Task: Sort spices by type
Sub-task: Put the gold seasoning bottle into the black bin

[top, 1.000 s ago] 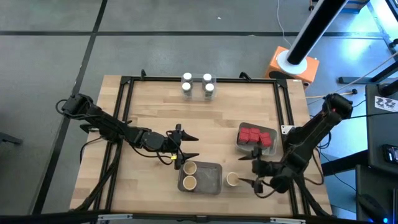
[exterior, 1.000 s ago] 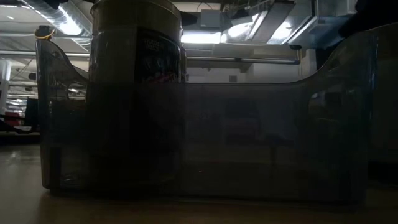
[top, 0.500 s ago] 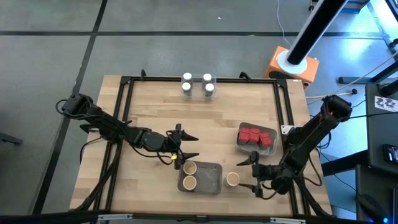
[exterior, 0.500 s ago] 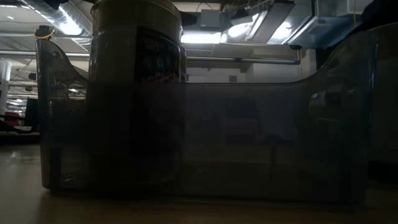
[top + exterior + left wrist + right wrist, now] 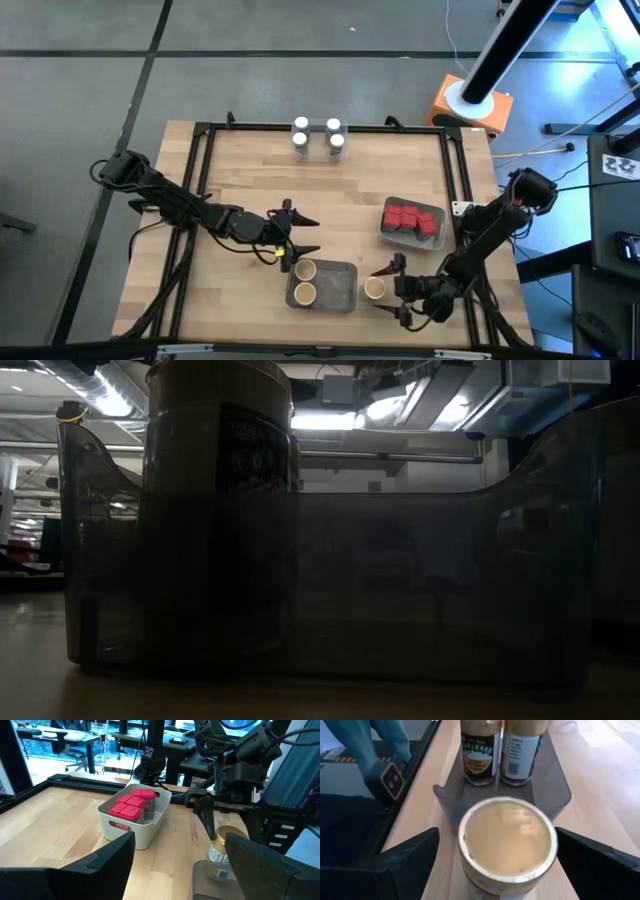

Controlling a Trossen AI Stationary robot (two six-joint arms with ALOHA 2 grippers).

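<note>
Tan-topped jar [image 5: 374, 288], between open right hand [image 5: 386, 289] fingers

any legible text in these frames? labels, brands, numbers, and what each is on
Nothing reads cleanly.
Two tan-lidded jars in the clear tray: printed labels, too blurred to read.
Loose tan-lidded jar between the right gripper's open fingers: white label, too small.
Grey bin of red packs: red sticker on its front, unreadable.
Jar in the low view: dark label, print illegible.
</note>
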